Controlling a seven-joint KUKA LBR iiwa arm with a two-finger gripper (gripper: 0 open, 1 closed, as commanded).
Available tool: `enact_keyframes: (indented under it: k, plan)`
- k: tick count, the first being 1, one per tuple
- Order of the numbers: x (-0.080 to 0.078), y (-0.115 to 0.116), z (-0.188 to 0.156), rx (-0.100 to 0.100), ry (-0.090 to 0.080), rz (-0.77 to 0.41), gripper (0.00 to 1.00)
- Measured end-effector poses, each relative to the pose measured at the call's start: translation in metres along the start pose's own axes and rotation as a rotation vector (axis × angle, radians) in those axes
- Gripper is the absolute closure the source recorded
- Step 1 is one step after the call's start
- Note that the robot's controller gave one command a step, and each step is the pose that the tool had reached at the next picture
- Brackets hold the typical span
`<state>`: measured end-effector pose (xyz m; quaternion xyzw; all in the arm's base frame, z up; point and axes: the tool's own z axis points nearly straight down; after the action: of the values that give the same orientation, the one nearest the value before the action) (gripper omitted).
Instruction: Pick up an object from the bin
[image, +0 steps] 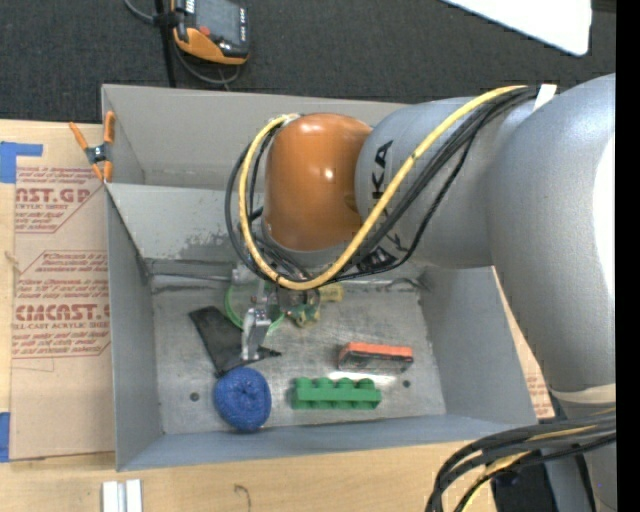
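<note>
My gripper (254, 338) reaches down below the orange cover, over the left middle of the bin floor. Its tip is right at the edge of a flat black piece (214, 334) lying on the floor. A blue fuzzy ball (242, 399) rests just in front of it, near the front wall. To the ball's right lies a green studded building block (336, 392). A small green and yellow thing (303, 311) is partly hidden under the cover, close behind the gripper.
A grey and orange flat tool (375, 356) lies to the right of the gripper, behind the green block. The arm and its cables cover the back right of the bin. Bare floor shows at the far right.
</note>
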<state>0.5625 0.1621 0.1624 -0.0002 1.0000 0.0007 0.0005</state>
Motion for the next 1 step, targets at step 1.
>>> enact_keyframes:
  k: [1]
  plan:
    - [-0.0001,-0.0002,0.0000,0.000,0.000,0.000,0.00]
